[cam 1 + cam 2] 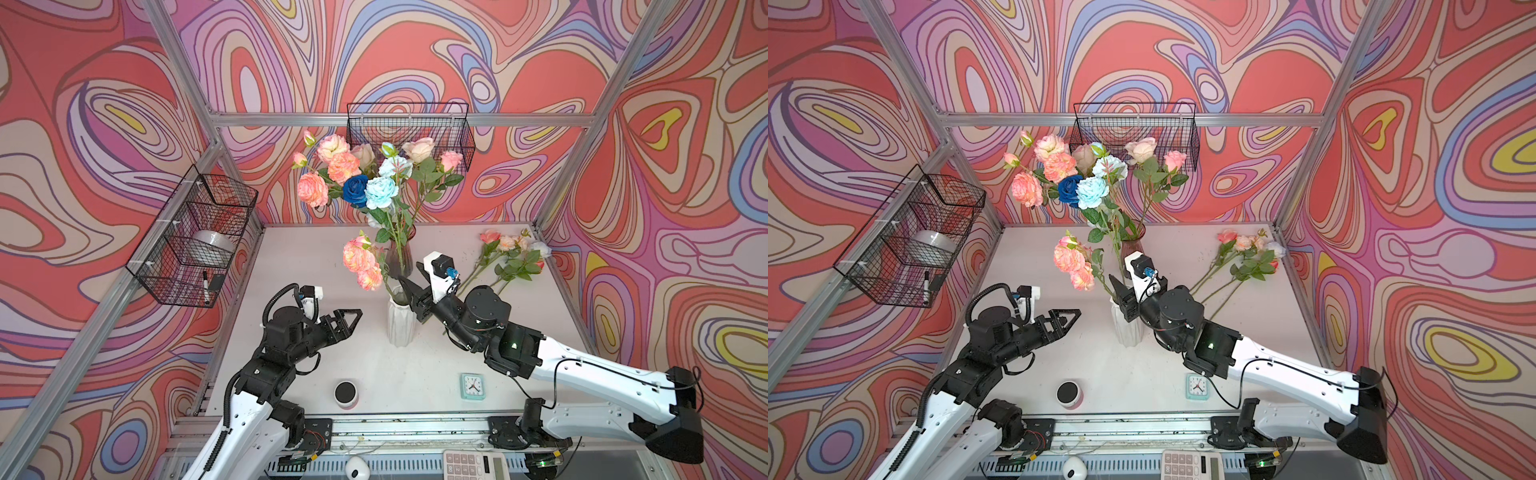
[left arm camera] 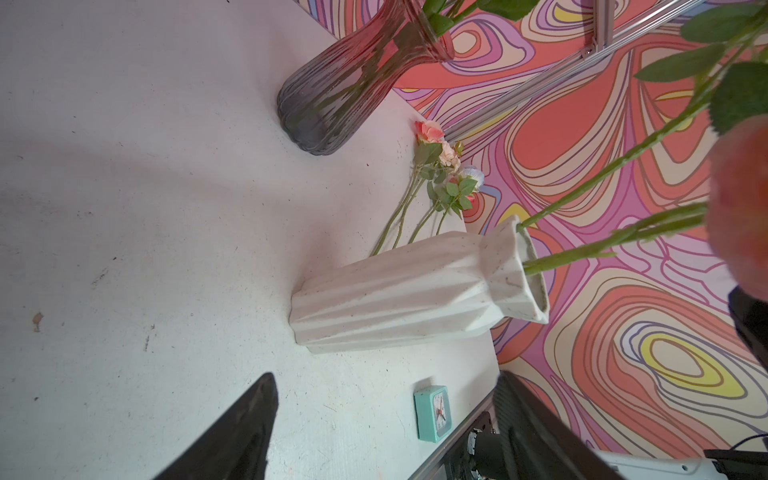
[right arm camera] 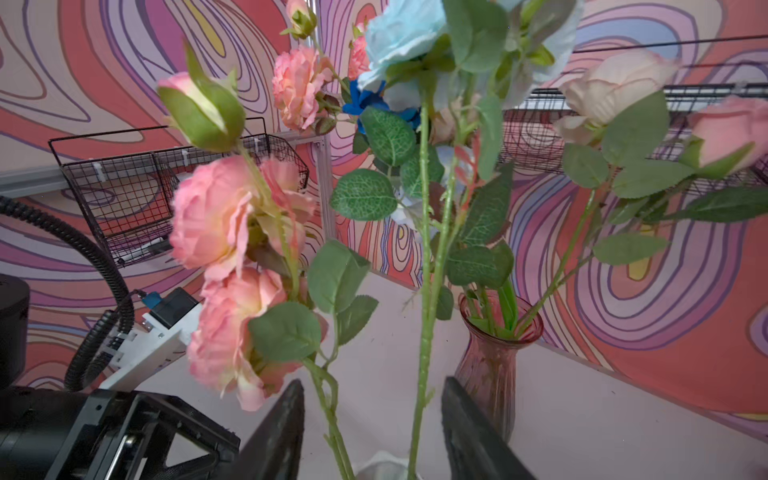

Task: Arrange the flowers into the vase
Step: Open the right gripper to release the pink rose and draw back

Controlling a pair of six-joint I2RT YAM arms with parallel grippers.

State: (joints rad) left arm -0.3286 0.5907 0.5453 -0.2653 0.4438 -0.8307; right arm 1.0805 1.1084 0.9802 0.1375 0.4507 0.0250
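1. Left of the white vase (image 1: 401,328), we find the left gripper (image 1: 353,322) hovering above the table (image 1: 316,257), well apart from the vase. Its jaws are spread wide and hold nothing.
2. The white vase stands upright. A peach peony stem (image 1: 361,264) leans out of it leftward, and a long green stem (image 3: 423,316) rises beside that.
3. Just behind the white vase, the red glass vase (image 1: 402,259) holds most of the flowers (image 1: 357,174): pink, peach, cream and dark blue heads.
4. Over the white vase's mouth we see the right gripper (image 3: 374,386). Its jaws are apart, and both stems pass between them unpinched.
5. Right of and behind the white vase, a few loose flowers (image 1: 511,257) lie flat on the table.
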